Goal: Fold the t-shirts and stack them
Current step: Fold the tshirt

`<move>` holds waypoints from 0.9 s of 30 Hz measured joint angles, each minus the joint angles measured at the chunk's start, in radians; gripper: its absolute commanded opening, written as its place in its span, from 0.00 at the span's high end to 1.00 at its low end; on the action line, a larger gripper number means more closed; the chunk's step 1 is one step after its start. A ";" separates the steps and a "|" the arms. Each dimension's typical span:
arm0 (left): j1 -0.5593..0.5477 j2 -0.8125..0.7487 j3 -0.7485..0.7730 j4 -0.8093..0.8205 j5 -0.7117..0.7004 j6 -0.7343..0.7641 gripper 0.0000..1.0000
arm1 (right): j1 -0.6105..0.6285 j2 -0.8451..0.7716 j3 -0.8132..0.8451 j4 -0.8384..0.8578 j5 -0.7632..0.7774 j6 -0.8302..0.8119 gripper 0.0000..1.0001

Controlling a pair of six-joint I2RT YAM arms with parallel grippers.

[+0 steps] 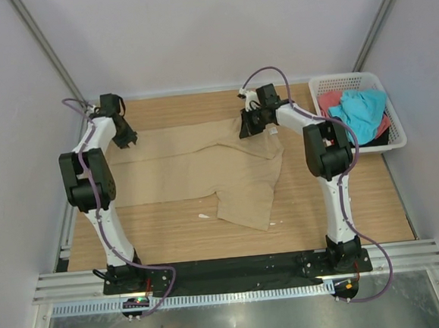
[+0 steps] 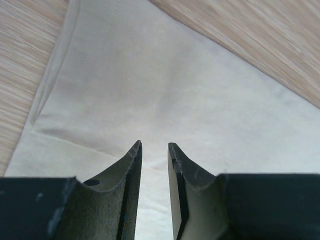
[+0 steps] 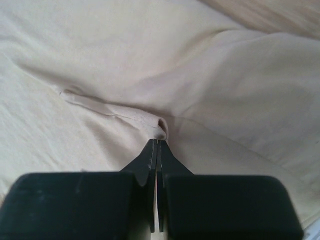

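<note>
Wood-grain bench point(image 1: 164, 233): all the work is carried on it, with both arm bases bolted at its near edge
Spread tan t-shirt point(image 1: 205, 169): laid across the middle of the bench and already partly folded; the body is stretched from the left to the centre, and part of it is doubled over towards the right arm
Handling of the tan t-shirt: judged light, thin and limp, so it is expected to sag and wrinkle when lifted; it is best taken at a hem or shoulder seam, at two points at once, so that a fold line can be kept straight
White lattice basket point(image 1: 347, 76): set at the far right corner of the bench, just beside the spread cloth but apart from it
Heaped turquoise t-shirt point(image 1: 361, 111): crumpled on top inside the basket
Part-hidden coral-red t-shirt point(image 1: 328, 98): seen beneath and beside the turquoise one in the same basket
Far-side left pincer point(image 2: 154, 147): held over the far left part of the tan cloth, jaws parted by a narrow gap, nothing gripped between them
Far-side right pincer point(image 3: 157, 142): jaws pressed together, with a small pucker of tan cloth gathered at the tips and apparently pinched
</note>
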 measured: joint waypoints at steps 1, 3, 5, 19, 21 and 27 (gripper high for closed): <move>-0.007 -0.017 -0.006 0.000 0.000 0.000 0.71 | 0.007 -0.011 -0.013 0.001 0.008 0.002 0.99; -0.014 -0.043 -0.015 0.002 0.000 0.000 0.71 | 0.024 -0.044 -0.049 0.000 0.021 0.010 0.99; -0.013 -0.064 -0.024 0.003 0.001 0.000 0.71 | 0.049 -0.089 -0.103 0.017 0.045 0.021 0.99; -0.005 -0.087 -0.091 0.002 0.027 0.002 0.70 | 0.206 -0.290 -0.369 0.102 0.215 0.112 0.99; -0.005 -0.089 -0.099 0.003 0.032 0.002 0.70 | 0.220 -0.301 -0.402 0.106 0.243 0.121 0.99; -0.006 -0.091 -0.110 0.002 0.048 0.002 0.69 | 0.277 -0.336 -0.483 0.108 0.302 0.132 0.99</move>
